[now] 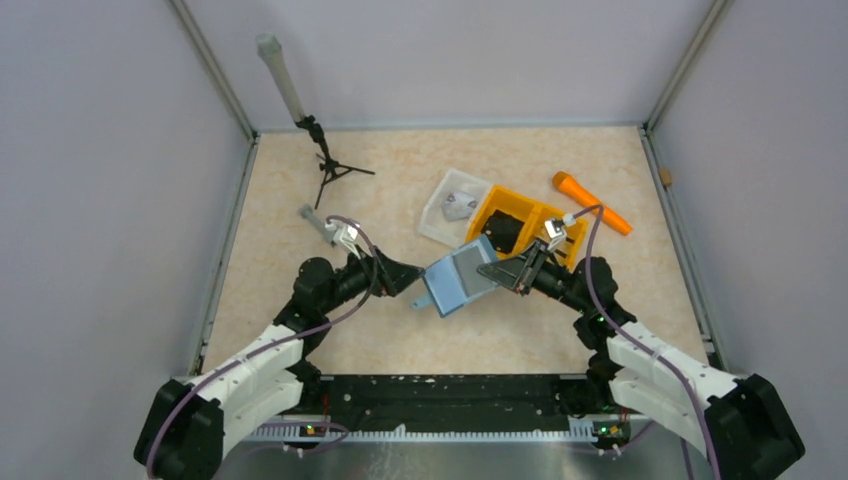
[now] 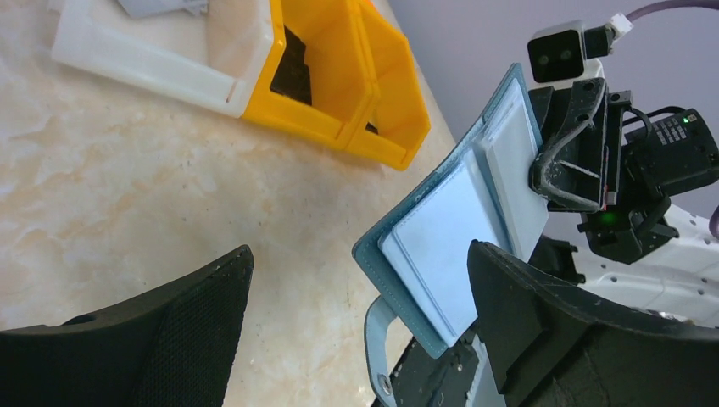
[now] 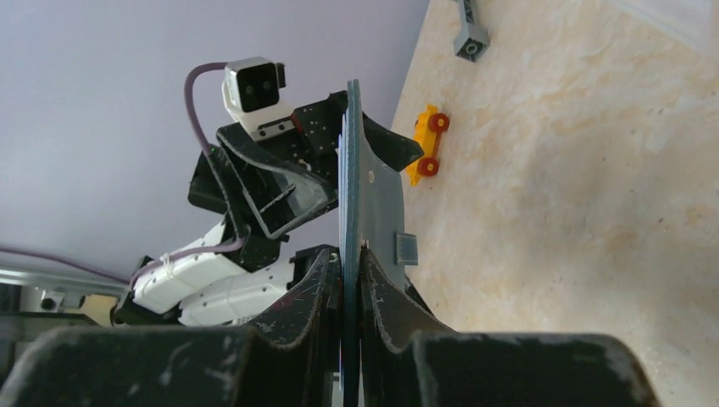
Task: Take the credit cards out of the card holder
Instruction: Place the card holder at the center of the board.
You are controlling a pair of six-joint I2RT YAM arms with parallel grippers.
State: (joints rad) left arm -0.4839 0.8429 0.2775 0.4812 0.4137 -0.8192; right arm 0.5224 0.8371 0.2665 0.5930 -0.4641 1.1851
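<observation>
The card holder (image 1: 458,280) is a teal-blue folding wallet, held up off the table and spread open. My right gripper (image 3: 351,254) is shut on its edge, with one finger on each side of the thin cover (image 3: 370,199). In the left wrist view the card holder (image 2: 449,229) shows pale blue layered panels inside. I cannot tell credit cards from pockets there. My left gripper (image 2: 360,253) is open wide at the holder's lower corner. Its right finger (image 2: 576,331) overlaps the holder's lower part, and I cannot tell whether they touch. A strap with a snap (image 2: 379,348) hangs below.
A yellow divided bin (image 1: 540,215) and a white tray (image 1: 440,215) sit just behind the card holder. An orange stick (image 1: 590,202) lies at the back right. A small tripod (image 1: 330,165) and a grey piece (image 1: 312,217) stand back left. A yellow toy car (image 3: 428,140) lies on the table.
</observation>
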